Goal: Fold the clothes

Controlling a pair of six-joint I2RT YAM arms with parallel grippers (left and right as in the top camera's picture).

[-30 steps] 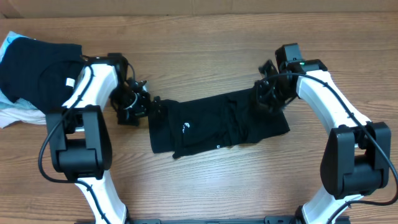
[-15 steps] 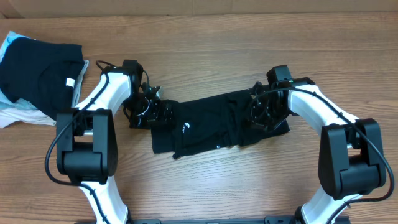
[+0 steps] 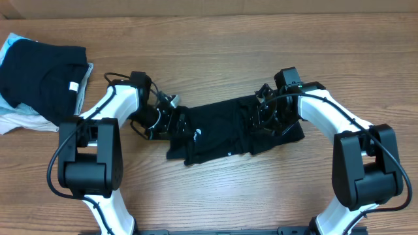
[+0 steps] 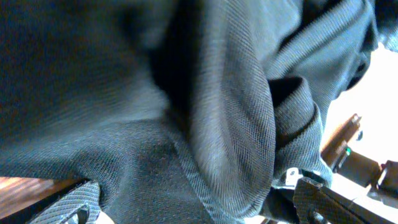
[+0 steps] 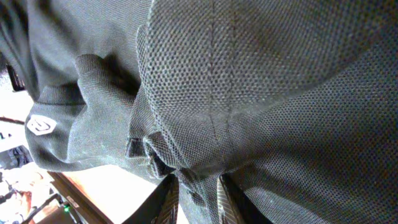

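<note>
The black garment is laid crosswise on the middle of the wooden bench, between the two arms. Its surface is rumpled and its near edge is unevenly folded. The left arm is bent in from the near left side and the right arm from the near right side, and each is reached over one end of the garment. At the far left corner of the bench a pile of dark folded clothes is stacked on a pale cloth, well apart from the garment.

The left hand is set on the garment's left end. In the left wrist view its fingers are seen spread wide, one at each bottom corner, and bunched dark cloth fills the space between them. The right hand is set on the garment's right part. In the right wrist view its fingers are drawn close together, and they are opening, with the knitted cloth loose between them.

A small round white logo is printed on the garment, left of its centre. A white label is seen at the right edge of the pile.
</note>
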